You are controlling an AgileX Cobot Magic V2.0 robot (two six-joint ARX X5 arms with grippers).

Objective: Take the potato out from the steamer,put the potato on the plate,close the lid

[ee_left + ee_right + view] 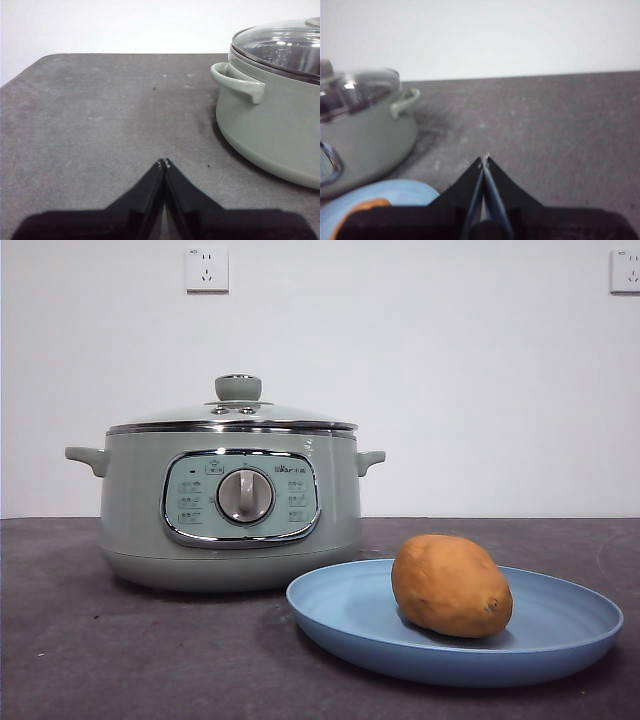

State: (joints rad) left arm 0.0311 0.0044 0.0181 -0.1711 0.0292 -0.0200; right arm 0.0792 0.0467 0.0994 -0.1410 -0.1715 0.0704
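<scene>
Potato (pixel 451 585) lies on plate (pixel 560 645), just beside steamer (pixel 135 520) | lid (pixel 232 416) seated on the rim, pot closed | left gripper (pixel 164 162) and right gripper (pixel 485 160) pinched closed, empty, apart from everything; task looks complete

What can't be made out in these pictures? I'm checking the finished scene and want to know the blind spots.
- Inside of the steamer: front view hides it behind the wall; through the lid, glare blurs it in the left wrist view.
- Panel labels: too small to read.
- Potato and plate: right wrist view cuts them at the edge, behind the shut right gripper.
- Left gripper: shut, holding nothing.
</scene>
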